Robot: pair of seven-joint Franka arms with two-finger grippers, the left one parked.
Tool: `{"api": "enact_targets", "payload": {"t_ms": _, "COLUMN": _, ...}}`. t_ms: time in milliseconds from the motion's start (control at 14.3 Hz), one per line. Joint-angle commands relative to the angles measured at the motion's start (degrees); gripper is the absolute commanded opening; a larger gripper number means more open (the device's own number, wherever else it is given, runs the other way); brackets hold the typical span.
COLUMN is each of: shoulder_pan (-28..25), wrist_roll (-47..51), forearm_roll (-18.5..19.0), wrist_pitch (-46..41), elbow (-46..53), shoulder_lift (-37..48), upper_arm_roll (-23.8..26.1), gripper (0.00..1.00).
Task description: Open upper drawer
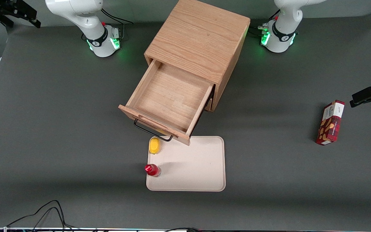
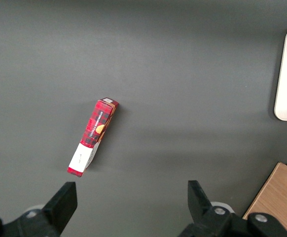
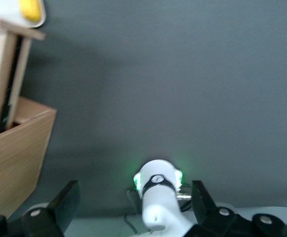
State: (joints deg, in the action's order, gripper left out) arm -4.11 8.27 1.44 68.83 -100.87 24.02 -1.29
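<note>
Gripper: in your right wrist view the gripper (image 3: 133,207) hangs high above the bare grey table (image 1: 43,129), with its two black fingers (image 3: 67,202) spread wide apart. It holds nothing and touches nothing. The arm's own white base (image 3: 156,197), lit green, sits directly below it.

Upper drawer: the upper drawer (image 1: 167,100) is pulled far out of the wooden cabinet (image 1: 201,42), near the middle of the table. You can see its whole bare floor.

Direction: the drawer's long axis runs from the cabinet toward the front camera, slanted toward the working arm's end of the table. Its front panel faces that camera.

Handle: a wide black wire handle (image 1: 151,131) is mounted on the front panel.

Materials: cabinet and drawer are light oak with visible straight grain, boxy and square-edged.

Tray: a flat cream tray (image 1: 198,167) with rounded corners lies in front of the drawer; the drawer's front overhangs its edge.

On the tray: a small yellow object (image 1: 154,145) and a small red-capped item (image 1: 152,169).

Box: a red tartan carton (image 1: 330,127) lies toward the parked arm's end.
</note>
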Motion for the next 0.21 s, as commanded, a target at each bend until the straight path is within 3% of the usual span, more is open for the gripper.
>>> {"api": "enact_targets", "payload": {"t_ms": 0, "shoulder_pan": -0.9, "wrist_roll": 2.5, "forearm_roll": 3.1, "wrist_pitch": 1.4, "elbow": 2.9, "shoulder_lift": -3.8, "upper_arm_roll": 0.1, "gripper": 1.00}}
{"api": "enact_targets", "payload": {"t_ms": 140, "shoulder_pan": -1.0, "wrist_roll": 3.4, "forearm_roll": 3.0, "wrist_pitch": 1.7, "elbow": 3.1, "shoulder_lift": -4.8, "upper_arm_roll": 0.1, "gripper": 1.00}}
